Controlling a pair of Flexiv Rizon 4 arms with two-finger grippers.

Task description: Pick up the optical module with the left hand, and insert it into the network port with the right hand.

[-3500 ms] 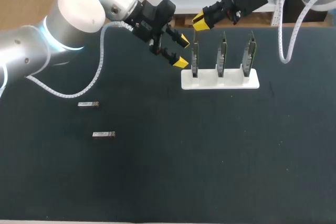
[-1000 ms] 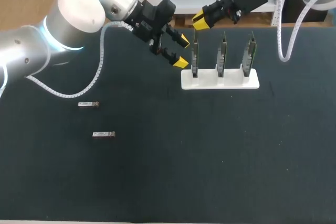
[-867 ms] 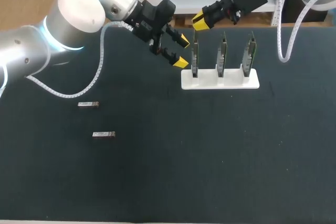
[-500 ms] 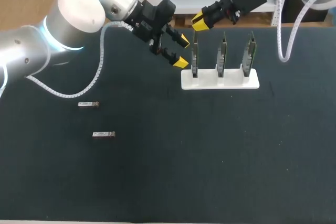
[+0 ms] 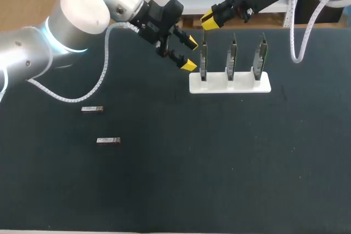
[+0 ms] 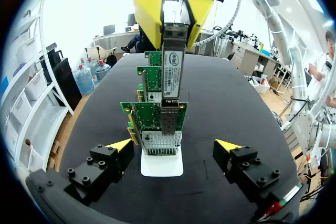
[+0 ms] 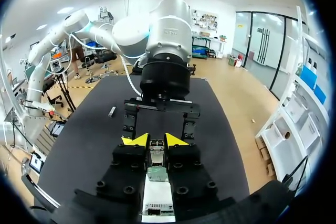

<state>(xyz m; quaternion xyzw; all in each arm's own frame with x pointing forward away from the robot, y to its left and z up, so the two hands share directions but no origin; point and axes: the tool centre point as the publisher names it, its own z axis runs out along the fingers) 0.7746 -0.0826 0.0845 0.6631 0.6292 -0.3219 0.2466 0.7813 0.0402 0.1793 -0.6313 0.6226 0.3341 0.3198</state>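
In the left wrist view my right gripper [image 6: 167,10] is shut on a silver optical module [image 6: 172,67], held upright over the port of the nearest network card [image 6: 156,123]. The head view shows my right gripper [image 5: 210,21] above the leftmost of three cards [image 5: 203,58] in a white stand [image 5: 230,84]. My left gripper [image 5: 189,53] is open and empty, just left of that card. In the right wrist view the module [image 7: 155,148] sits between the yellow tips of my right gripper [image 7: 154,139], with the card [image 7: 156,173] directly below.
Two spare optical modules [image 5: 92,108] [image 5: 108,140] lie on the dark mat at the left. The other two cards [image 5: 232,56] [image 5: 260,56] stand to the right in the same stand. My left gripper's open fingers [image 6: 119,145] flank the stand [image 6: 161,164].
My right gripper with the module has edged slightly upward over the leftmost card. The left arm has stayed still.
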